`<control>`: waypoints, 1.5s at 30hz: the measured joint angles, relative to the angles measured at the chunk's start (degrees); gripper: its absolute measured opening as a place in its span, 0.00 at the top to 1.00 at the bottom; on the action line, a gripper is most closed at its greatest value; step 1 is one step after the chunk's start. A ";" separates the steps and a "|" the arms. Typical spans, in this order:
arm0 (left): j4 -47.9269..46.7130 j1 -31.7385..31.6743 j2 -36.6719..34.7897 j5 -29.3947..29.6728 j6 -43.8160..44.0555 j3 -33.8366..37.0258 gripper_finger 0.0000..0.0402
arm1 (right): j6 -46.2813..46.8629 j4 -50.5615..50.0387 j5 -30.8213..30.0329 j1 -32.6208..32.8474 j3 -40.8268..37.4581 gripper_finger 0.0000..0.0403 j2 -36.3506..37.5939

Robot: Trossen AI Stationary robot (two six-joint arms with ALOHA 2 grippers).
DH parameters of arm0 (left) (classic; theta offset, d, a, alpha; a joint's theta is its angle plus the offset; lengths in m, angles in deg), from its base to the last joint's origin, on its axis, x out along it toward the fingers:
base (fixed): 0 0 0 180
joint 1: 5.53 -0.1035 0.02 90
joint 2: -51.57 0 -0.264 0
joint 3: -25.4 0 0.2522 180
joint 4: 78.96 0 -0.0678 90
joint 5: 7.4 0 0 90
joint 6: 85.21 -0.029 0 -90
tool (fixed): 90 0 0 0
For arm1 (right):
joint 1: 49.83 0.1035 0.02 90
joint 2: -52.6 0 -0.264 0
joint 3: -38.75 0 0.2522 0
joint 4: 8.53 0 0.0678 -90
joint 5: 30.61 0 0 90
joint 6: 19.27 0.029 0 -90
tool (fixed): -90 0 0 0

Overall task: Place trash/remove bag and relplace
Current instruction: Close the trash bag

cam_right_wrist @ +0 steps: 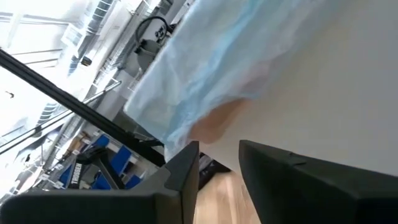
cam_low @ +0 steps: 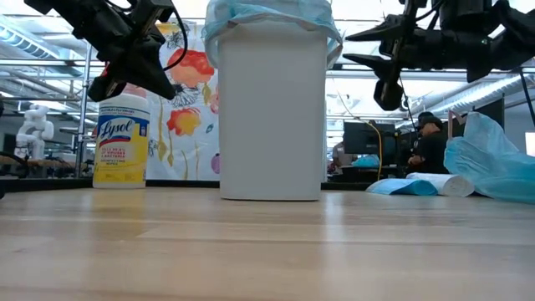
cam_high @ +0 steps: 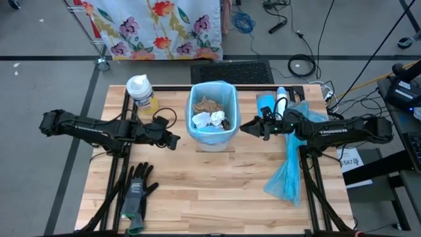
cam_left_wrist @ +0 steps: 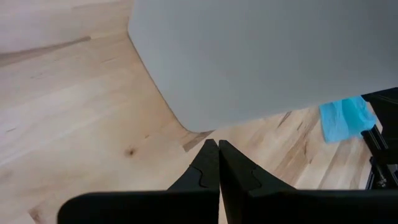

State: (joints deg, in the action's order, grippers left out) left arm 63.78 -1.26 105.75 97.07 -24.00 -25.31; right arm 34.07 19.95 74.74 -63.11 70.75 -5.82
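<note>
The trash is seen inside the bin, mid-surface. At three o'clock, the right end effector is closing, empty. At nine o'clock, the left end effector is shut, empty. The blue bag rim should be pinched gently and lifted straight up.

Grey floor around the wooden worktop; loose cables lie on it. Floral cloth hangs beyond the far edge. A seated person at monitors in the bright room behind.
</note>
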 joint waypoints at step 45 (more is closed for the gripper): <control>-1.53 0.00 0.00 -0.91 -1.62 0.02 1.00 | -9.04 0.54 4.51 -0.26 1.75 0.87 -3.63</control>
State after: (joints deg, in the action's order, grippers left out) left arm 62.25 -1.26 105.75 96.16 -25.62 -25.29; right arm 25.03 20.48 79.25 -63.37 72.50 -9.44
